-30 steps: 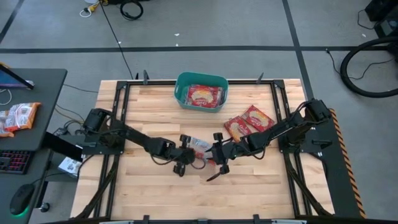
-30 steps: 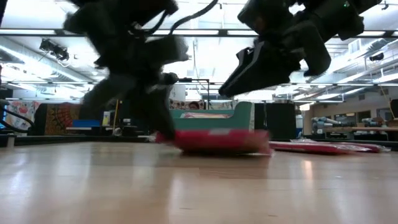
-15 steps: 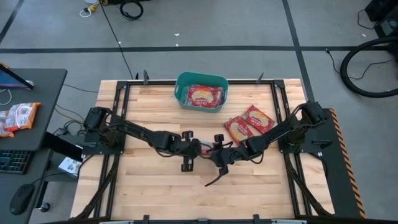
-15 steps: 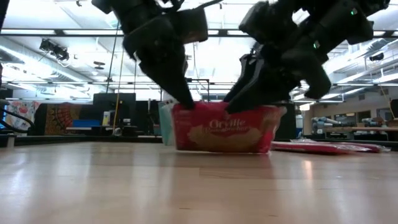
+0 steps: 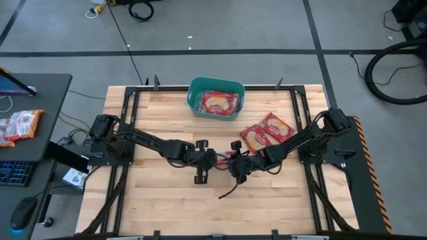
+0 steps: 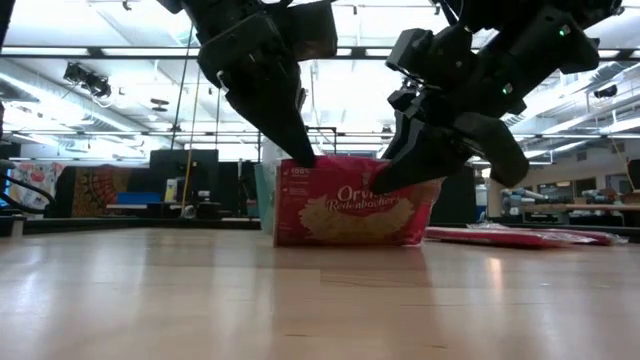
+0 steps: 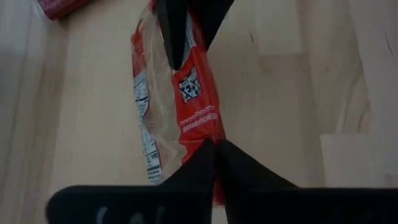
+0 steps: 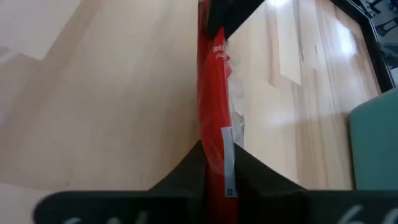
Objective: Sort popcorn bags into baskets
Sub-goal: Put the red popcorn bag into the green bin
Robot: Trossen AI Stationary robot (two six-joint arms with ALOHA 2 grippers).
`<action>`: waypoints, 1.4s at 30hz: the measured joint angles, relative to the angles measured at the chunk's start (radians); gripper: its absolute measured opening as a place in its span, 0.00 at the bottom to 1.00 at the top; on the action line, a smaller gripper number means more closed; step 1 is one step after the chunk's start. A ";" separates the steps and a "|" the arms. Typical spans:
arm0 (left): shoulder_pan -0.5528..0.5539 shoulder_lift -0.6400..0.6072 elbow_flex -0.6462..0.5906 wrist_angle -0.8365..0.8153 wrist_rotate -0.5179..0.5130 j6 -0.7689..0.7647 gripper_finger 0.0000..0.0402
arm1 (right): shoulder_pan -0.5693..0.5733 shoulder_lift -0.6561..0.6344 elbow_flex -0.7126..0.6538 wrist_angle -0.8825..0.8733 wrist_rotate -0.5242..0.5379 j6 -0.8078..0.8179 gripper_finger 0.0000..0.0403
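1. The left pincer (image 6: 300,158) is clamped on one top corner of a red popcorn bag (image 6: 350,213); its dark, tapered fingers (image 7: 214,158) meet in a point on the glossy film.
2. The right pincer (image 6: 385,182) is clamped on the opposite top corner of the same bag, its matte black fingers (image 8: 186,168) pinching the thin edge.
3. Between the two pincers, the bag stands upright on its long edge, a flat rectangle of crinkled red plastic with white lettering and a pale popcorn picture; its lower edge looks to meet the worktop (image 5: 167,207).
4. The worktop is pale wooden planks with a smooth, slightly shiny finish, and the held bag sits near its middle (image 5: 223,158).
5. Beyond the held bag, at the far edge of the worktop, is the teal basket (image 5: 193,100), a smooth plastic tub with rounded corners, with red packets lying flat inside (image 5: 220,103).
6. To the right of the held bag, two squarish red bags (image 5: 267,131) lie flat side by side.
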 joint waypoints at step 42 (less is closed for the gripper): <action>-0.073 -0.486 -0.578 0.277 -0.272 -0.041 0.31 | -0.522 -0.089 0.442 -0.450 -0.372 -0.140 0.10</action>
